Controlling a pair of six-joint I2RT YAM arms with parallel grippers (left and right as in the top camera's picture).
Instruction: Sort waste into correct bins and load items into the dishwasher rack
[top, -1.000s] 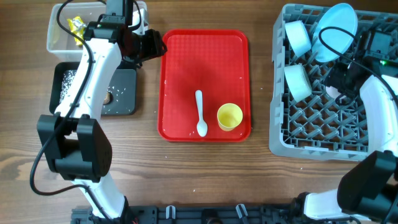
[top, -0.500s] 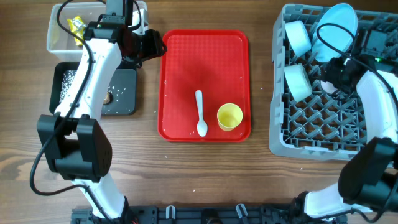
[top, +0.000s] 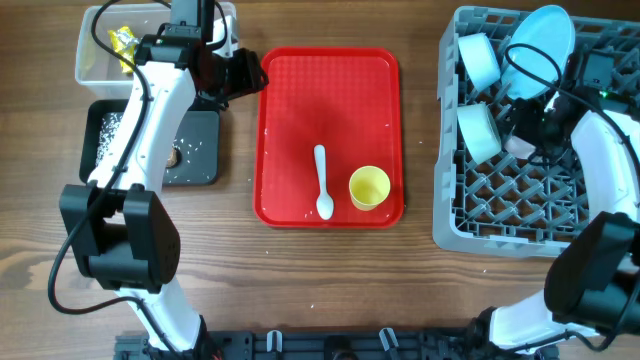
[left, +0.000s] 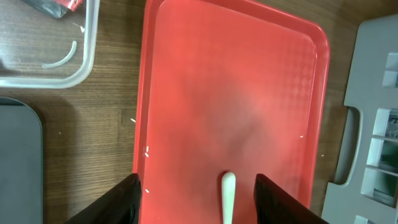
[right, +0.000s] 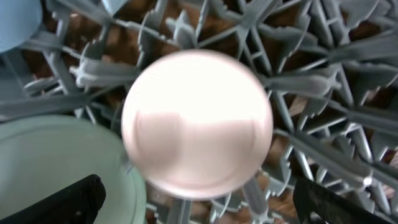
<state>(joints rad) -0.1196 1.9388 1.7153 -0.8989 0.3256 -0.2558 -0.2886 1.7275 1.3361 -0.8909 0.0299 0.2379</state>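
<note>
Overhead, the right gripper (top: 533, 128) has shifted slightly down and left over the dishwasher rack (top: 500, 215). The pink cup (top: 520, 145) lies in the rack beside the lower bowl (top: 478, 130), and the left gripper (top: 245, 72) stays by the red tray (top: 330, 100) corner. In the left wrist view the jaws are apart and empty, with the spoon (left: 227, 196) between them. In the right wrist view the jaws have sprung wide, clear of the cup on the lattice.

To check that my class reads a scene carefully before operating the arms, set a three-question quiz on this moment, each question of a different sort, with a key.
1. True or false: the yellow cup stands in the dishwasher rack.
2. What lies beside that cup on the red tray? A) white spoon B) fork C) knife
3. Which item sits below the open right pincer?
Key: 1 false; 2 A; 3 the pink cup.
</note>
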